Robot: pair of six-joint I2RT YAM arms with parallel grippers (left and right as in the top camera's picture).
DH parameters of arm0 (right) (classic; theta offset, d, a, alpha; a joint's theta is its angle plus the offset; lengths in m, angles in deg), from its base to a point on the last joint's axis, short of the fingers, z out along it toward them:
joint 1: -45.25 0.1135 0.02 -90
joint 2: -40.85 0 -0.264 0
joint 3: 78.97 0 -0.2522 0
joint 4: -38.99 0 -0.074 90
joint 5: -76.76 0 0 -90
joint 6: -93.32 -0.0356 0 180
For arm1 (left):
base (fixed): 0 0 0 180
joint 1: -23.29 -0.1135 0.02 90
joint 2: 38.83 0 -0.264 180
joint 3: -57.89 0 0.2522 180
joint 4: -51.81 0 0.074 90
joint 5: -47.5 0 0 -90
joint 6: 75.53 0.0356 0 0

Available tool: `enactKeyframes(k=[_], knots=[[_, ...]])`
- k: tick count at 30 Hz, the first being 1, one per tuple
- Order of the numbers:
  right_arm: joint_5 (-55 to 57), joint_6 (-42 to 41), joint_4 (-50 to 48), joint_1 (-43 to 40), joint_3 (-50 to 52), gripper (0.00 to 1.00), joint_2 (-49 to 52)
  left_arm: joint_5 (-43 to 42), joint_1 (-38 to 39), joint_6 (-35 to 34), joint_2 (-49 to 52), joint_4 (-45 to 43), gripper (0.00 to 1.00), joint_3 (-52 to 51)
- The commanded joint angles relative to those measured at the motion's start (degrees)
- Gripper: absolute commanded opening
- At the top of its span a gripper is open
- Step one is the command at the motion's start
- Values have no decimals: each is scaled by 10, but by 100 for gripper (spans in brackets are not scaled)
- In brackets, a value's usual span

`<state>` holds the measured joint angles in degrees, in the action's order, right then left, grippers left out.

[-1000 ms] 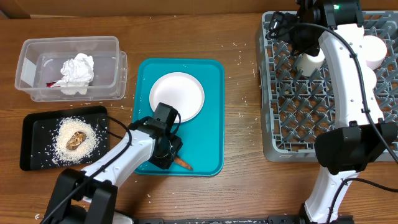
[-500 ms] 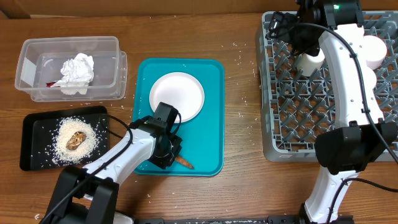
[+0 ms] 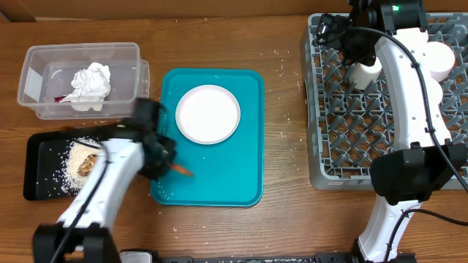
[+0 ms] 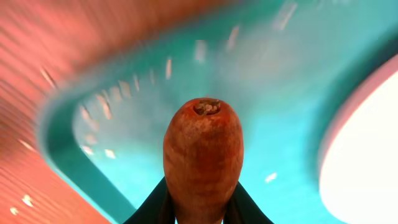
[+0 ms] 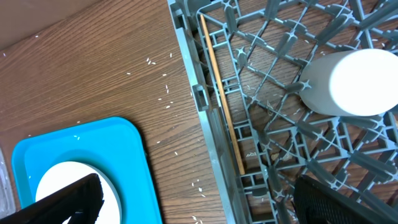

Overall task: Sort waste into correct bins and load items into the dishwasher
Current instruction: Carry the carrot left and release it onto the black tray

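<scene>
My left gripper [image 4: 200, 208] is shut on the small orange carrot piece [image 4: 202, 155], held just above the left edge of the teal tray [image 3: 219, 186]; it also shows in the overhead view [image 3: 181, 170]. The round white plate [image 3: 208, 113] lies on that tray. My right gripper [image 5: 199, 202] is open and empty above the left edge of the grey dish rack [image 3: 344, 146]. Thin wooden chopsticks [image 5: 221, 93] and a white cup [image 5: 354, 81] sit in the rack. The clear tub [image 3: 44, 73] holds the white tissue [image 3: 89, 84] and red wrapper [image 3: 62, 98].
The black tray [image 3: 40, 183] at front left holds a heap of rice [image 3: 73, 174] with the brown lump [image 3: 89, 162] on it. Another white dish [image 3: 439, 62] sits at the rack's far right. Stray rice grains dot the table between tray and rack.
My left arm has lifted the carrot piece off the teal tray's front and swung left with it, towards the black tray. The right arm has not moved.
</scene>
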<state>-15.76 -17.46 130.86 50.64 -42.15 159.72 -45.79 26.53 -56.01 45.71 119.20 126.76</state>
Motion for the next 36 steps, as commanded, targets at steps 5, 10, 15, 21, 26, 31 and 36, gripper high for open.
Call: enactKeyframes(k=[5,10,15,21,26,31,36], knots=[[5,-1,-2,2,-11,100,-9,117,-165,49,-42,5,23,45],[5,-1,-2,2,-11,100,-9,143,-248,51,-31,-23,25,45],[5,-1,-2,2,-11,100,-9,159,-274,81,-1,-79,26,38],[5,-1,-2,2,-12,100,-9,172,-275,134,60,-165,27,38],[5,-1,-2,2,-12,100,-9,172,-275,148,98,-204,31,38],[5,-1,-2,2,-12,100,-9,168,-275,153,116,-211,35,38],[5,-1,-2,2,-12,100,-9,153,-275,176,114,-210,40,39]])
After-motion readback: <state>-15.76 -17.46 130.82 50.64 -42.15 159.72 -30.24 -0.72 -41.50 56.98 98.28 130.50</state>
